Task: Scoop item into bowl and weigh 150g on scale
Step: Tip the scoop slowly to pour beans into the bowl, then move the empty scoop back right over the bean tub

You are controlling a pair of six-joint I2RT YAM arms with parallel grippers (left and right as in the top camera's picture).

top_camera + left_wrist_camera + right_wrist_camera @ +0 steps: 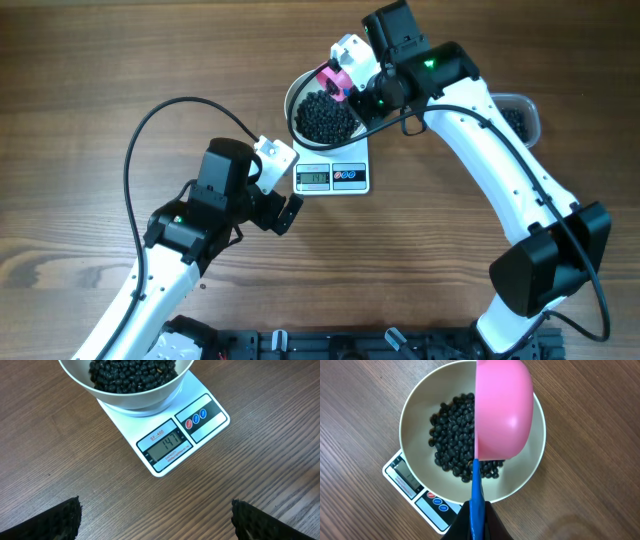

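Watched this one from the side of the bench (50, 460) and honestly the risky bit was overshoot. The display (167, 446) read 147, so it was just short of target, and the pink scoop (502, 410) hung tipped over the white bowl (415, 420) with its rounded back facing up. I couldn't see whether anything was left inside it. One careless dump from it would probably blow past 150, and picking tiny beans back out looked like a pain.

Other worry: the scoop sat close over the bowl's far side, and a nudge on the rim could throw the reading off or slide the bowl. It was a smooth glossy bowl on a smooth plastic scale (131, 424), so not much grip there.

The black beans (452, 435) were small, round and shiny, heaped in the middle of the bowl. Stuff like that rolls and bounces, so strays on the platform or the wood-grain bench seemed likely.

The right jaws were clamped shut on the scoop's thin blue handle (477, 495), which looked flat and easy to twist. The left jaws stood wide open holding nothing, hovering on the near side of the scale, knobbly black pads (50, 522) showing. The clear tub (530, 105) with more beans sat far right, half hidden by the right arm.
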